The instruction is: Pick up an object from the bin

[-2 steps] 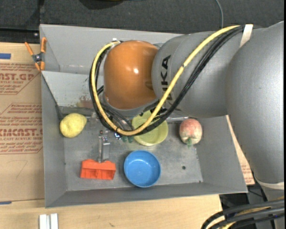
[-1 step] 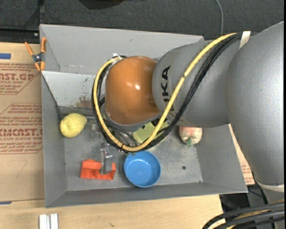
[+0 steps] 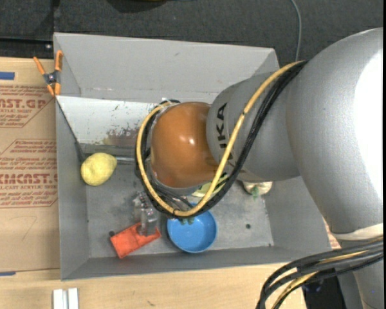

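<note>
So the grey metal bin (image 3: 174, 66) sits on a light wood tabletop (image 3: 199, 291) with dark ground on the far side. Its floor is scuffed, and there are rusty-brown smears on the far sloped wall. The arm's orange wrist cover (image 3: 180, 143) and its looped cables (image 3: 143, 172) hang over the middle. The gripper (image 3: 145, 216) is low in the near-left part, right at the far end of a flat red-orange piece (image 3: 130, 241). Honestly can't tell if the claw is spread or pinched. A blue bowl (image 3: 193, 232) is just right of it, and a yellow lemon-ish lump (image 3: 98, 168) sits by the left wall.
</note>
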### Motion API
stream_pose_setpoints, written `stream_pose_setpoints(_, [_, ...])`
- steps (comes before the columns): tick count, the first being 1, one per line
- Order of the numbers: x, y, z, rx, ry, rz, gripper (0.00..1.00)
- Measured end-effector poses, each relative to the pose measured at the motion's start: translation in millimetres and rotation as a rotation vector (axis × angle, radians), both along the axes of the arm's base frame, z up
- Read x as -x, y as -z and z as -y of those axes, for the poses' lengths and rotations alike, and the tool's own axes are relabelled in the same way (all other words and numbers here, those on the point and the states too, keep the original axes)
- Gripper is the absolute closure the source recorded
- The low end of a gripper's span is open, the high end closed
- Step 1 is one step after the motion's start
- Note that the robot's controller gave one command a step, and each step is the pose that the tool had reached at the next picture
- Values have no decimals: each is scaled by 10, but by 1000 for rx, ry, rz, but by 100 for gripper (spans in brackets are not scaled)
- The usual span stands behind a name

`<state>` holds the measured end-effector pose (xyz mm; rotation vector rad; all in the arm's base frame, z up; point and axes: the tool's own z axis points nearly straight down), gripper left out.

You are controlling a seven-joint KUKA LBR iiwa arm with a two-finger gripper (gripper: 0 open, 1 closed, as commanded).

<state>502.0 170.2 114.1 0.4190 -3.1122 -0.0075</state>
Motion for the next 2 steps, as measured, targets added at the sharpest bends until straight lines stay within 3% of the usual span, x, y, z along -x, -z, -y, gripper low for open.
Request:
stream_pose_setpoints(1, [0, 0, 1, 0, 0, 0, 100])
stream_pose_setpoints(2, [34, -1623, -230, -2, -51, 3, 100])
